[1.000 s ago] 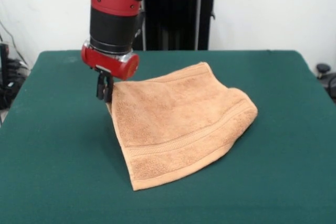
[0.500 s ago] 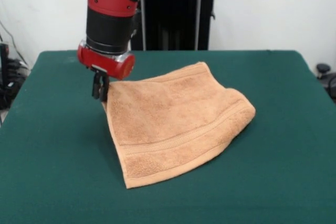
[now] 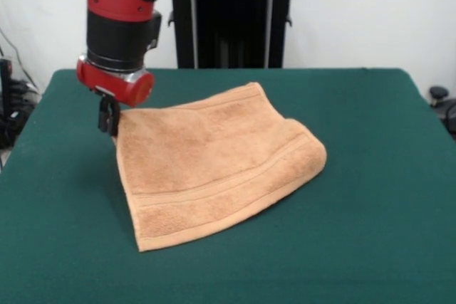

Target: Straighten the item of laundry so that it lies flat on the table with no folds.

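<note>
Claw [image 3: 109,120] apparently pinching towel's [image 3: 214,165] left corner

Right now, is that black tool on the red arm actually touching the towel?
Touching. In the front view, the tool is closed on the towel at its upper corner, which is raised off the table with no gap showing.

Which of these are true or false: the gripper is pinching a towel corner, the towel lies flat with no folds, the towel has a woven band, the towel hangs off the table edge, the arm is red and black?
1. The gripper pinches a corner of the towel. True.
2. The towel lies fully flat. False: it is doubled over, with a rounded fold at the picture's right end.
3. A woven band runs near one hem. True.
4. The towel hangs over the table edge. False: it sits wholly on the green top.
5. The arm is red and black. True.
</note>
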### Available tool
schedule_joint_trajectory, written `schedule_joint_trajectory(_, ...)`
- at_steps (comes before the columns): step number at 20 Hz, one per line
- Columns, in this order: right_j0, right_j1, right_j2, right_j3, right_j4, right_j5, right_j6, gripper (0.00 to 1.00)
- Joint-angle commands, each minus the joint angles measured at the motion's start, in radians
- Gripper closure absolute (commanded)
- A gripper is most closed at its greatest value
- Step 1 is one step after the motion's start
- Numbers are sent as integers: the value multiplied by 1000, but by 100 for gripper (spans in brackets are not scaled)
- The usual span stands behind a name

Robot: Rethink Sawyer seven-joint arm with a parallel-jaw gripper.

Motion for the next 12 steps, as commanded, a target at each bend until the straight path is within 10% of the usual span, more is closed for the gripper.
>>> schedule_joint_trajectory(1,-24,28,137,66,-66,104,-297,100)
schedule_joint_trajectory(12,-66,39,156,80,-120,88,-284,100)
